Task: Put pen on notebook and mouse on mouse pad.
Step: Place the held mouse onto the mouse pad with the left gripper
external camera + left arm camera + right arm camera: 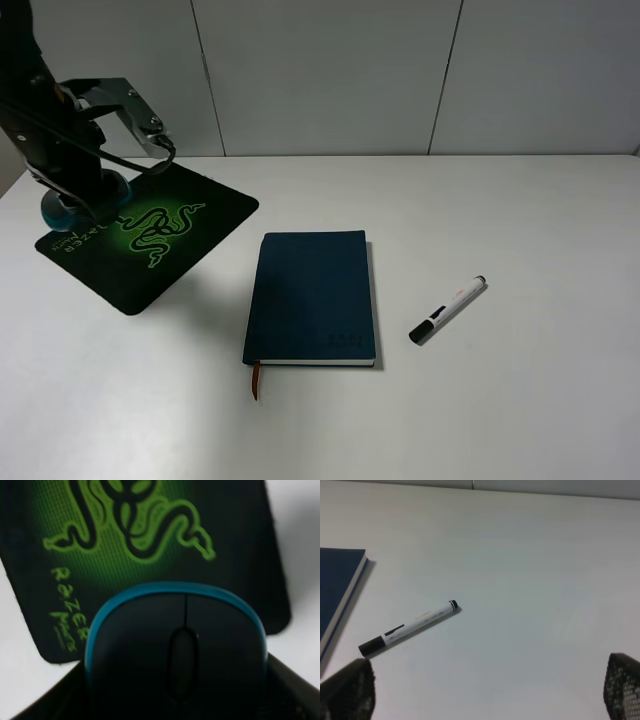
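The dark grey mouse [175, 650] with its teal rim sits between the fingers of my left gripper [175, 702], which is shut on it. In the high view the mouse [60, 208] is at the far left corner of the black mouse pad [190, 250] with the green snake logo; whether it touches the pad I cannot tell. The navy notebook [312, 297] lies closed mid-table. To its right lies the white pen [447, 309], its black cap toward the front. My right gripper [490, 695] hovers open above the table, the pen [410, 628] ahead of it and apart from it.
The left arm [70, 130] and its metal bracket rise over the pad's far corner. The notebook's orange-brown ribbon [254, 380] sticks out toward the table's front edge. A grey panelled wall [400, 70] stands behind the table.
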Tool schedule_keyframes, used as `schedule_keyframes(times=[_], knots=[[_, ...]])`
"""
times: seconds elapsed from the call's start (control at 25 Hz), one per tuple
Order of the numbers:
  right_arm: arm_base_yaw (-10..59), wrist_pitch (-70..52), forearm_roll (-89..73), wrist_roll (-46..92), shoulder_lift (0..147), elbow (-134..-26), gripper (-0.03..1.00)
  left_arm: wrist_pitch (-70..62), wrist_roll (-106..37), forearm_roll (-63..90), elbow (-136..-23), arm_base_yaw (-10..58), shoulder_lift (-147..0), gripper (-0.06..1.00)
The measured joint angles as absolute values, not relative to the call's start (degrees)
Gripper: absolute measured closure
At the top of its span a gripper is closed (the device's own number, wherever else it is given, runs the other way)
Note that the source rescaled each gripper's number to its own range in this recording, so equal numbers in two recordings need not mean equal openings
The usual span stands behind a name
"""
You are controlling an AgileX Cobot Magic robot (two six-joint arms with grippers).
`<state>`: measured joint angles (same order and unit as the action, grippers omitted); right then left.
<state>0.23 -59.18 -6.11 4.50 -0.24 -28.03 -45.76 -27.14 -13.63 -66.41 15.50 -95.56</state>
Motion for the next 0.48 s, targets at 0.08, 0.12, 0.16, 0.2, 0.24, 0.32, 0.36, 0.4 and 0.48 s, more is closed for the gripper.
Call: schedule_keyframes(times=[0.08, 0.12, 0.16, 0.2, 0.24, 0.32, 0.36, 0.4, 0.48], knots=[[0.2, -59.2, -6.1, 4.5, -0.2, -28.0, -0.03, -45.8, -27.1, -13.6, -69.8, 15.4, -98.4, 0.94], [0.2, -59.2, -6.1, 4.5, -0.2, -28.0, -0.03, -45.8, -27.1, -13.6, -71.2, 15.4, -100.2, 0.94], [0.2, -59.2, -6.1, 4.5, -0.2, -28.0, -0.03, -45.9, -27.1, -13.7, -72.8, 15.4, -101.4, 0.94], [0.2, -59.2, -6.1, 4.5, -0.2, -28.0, -0.03, -45.9, -27.1, -13.7, -74.3, 15.4, -102.7, 0.94], [0.2, -59.2, -6.1, 4.5, -0.2, -28.0, -0.03, -46.1, -27.1, -13.7, -75.8, 15.4, -104.2, 0.94], [0.2, -59.2, -6.1, 4.5, -0.2, -28.0, -0.03, -46.1, -27.1, -13.7, -78.2, 15.4, -106.9, 0.94], [0.2, -59.2, -6.1, 4.5, -0.2, -28.0, -0.03, -46.2, -27.1, -13.7, -79.4, 15.3, -108.4, 0.94], [0.2, -59.2, -6.1, 4.5, -0.2, -28.0, -0.03, -46.3, -27.1, -13.7, -80.4, 15.2, -109.8, 0.94], [0.2, -59.2, -6.1, 4.5, -0.2, -28.0, -0.03, -46.3, -27.1, -13.5, -82.7, 14.8, -112.7, 0.94]])
